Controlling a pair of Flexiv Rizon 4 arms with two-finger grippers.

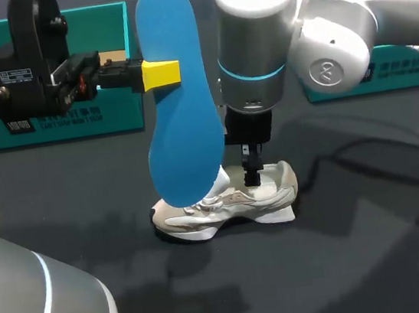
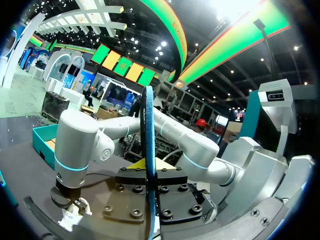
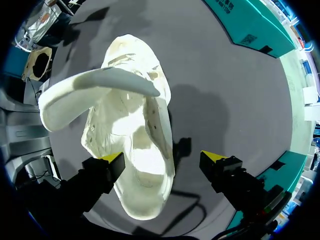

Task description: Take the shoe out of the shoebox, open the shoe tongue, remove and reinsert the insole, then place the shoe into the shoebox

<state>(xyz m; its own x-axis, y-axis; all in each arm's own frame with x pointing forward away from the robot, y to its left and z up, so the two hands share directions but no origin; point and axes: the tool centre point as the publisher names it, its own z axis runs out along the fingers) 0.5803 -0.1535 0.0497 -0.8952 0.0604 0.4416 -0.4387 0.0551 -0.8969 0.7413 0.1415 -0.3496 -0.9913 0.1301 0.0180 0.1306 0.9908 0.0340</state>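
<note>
Blue insole [image 1: 175,99] hangs upright in the upper middle of the head frame, pinched edge-on by the left gripper [image 1: 161,73], whose fingers are closed on it. Lower centre, the white shoe [image 1: 227,200] sits on the dark table [image 1: 347,262], tongue [image 3: 100,85] lifted. Above its heel end is the right gripper [image 3: 164,159], fingers spread wide.

Dark grey counter [image 1: 345,247]. White shoe [image 1: 231,204] upright on sole, mid-counter. Left teal box [image 1: 52,131] and right teal box [image 1: 414,68] at far edge, well apart from shoe and each other.
</note>
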